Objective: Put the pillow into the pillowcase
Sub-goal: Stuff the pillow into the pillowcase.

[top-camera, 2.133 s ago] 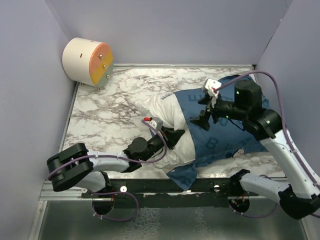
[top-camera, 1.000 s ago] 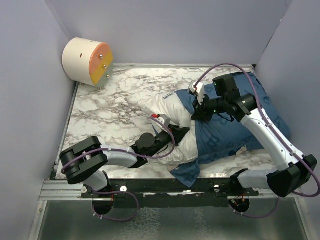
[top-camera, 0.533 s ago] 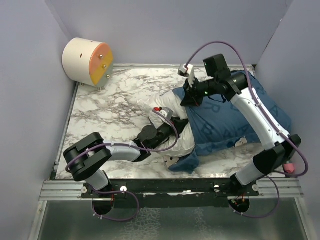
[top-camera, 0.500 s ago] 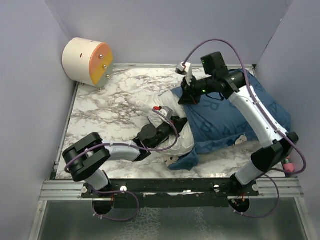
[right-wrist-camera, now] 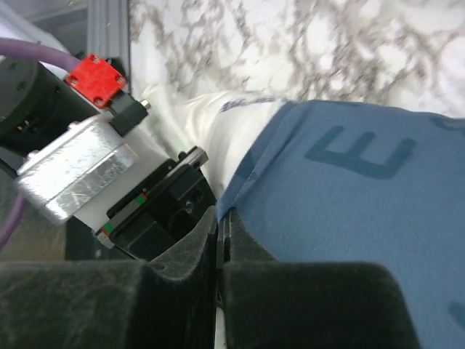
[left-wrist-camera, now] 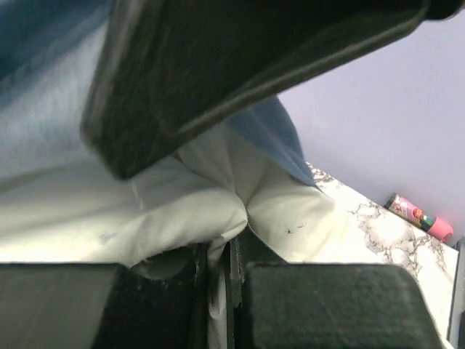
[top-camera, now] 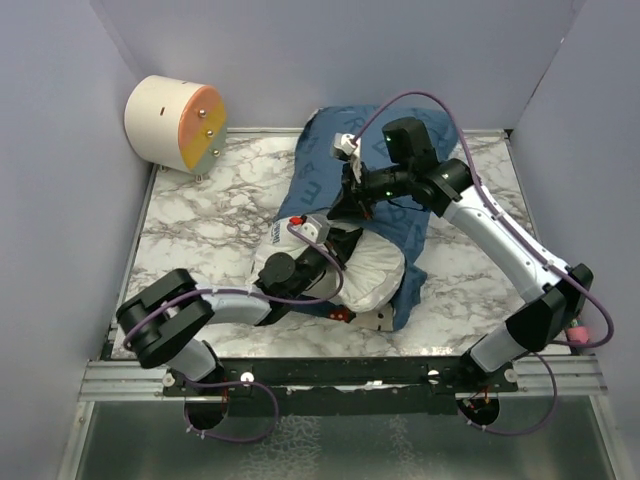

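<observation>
Most of your plump white stuffed pillow (top-camera: 368,272) bulges out of the near opening of the blue letter-printed fabric pillowcase (top-camera: 330,150), which drapes over its far end mid-table and runs up toward the far wall. Your left gripper (top-camera: 338,243) pinches white pillow fabric between nearly closed jaws. Your right gripper (top-camera: 353,196) is clamped tight on the pillowcase's blue hem; the marbled table (top-camera: 200,225) lies beneath.
</observation>
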You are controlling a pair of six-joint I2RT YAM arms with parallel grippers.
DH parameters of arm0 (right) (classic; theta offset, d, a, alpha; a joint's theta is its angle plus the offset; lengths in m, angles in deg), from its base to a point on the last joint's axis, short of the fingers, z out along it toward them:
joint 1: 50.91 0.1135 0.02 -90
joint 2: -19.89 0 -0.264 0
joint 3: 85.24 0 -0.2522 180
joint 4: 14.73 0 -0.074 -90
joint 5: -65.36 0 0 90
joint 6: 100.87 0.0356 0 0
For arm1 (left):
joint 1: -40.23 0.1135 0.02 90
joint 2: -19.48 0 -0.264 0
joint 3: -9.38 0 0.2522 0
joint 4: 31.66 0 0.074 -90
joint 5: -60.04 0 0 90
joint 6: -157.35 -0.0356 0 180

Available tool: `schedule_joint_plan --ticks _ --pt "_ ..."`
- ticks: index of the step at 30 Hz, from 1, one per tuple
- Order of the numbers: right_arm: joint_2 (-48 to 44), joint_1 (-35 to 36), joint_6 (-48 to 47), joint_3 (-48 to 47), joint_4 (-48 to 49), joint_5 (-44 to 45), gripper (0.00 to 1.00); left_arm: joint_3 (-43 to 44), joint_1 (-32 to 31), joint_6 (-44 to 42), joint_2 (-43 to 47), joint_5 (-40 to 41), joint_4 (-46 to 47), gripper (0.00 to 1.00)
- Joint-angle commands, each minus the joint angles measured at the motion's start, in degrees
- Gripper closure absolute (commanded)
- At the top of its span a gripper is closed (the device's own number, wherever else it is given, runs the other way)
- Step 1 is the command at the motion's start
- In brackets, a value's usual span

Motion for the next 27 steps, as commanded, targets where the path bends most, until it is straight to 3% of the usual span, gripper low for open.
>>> schedule_joint_plan --ticks 1,5,9,12,17,22,27 --pt "-9.10 0.45 5.91 9.47 9.81 -6.80 1.00 1.36 4.15 -2.19 -8.58 -2.66 13.56 1.00" --pt "-13.99 -1.66 0.77 23.98 14.41 2.66 0.99 -2.70 4.86 1.48 -18.56 -2.35 26.58 1.00" --pt "-18.97 -1.66 -7.27 28.00 11.09 -0.83 0.95 -5.91 4.91 5.52 -23.85 -0.92 31.45 1.00" --pt "-20.50 -1.71 -11.86 26.43 6.21 -1.87 0.68 -7.05 4.22 6.47 -23.66 -0.79 31.52 1.00" --pt "-26.99 -2.65 -13.94 26.83 9.56 11.22 0.21 -8.33 3.33 6.51 -20.90 0.03 29.02 1.00" --pt "-29.35 -3.33 -16.81 37.86 18.94 24.30 0.05 -8.30 2.95 8.24 -20.09 -1.63 27.42 1.00" --pt "-29.61 -3.33 -19.93 50.80 34.40 34.32 0.00 -7.66 2.17 8.87 -19.54 -2.68 26.15 1.00"
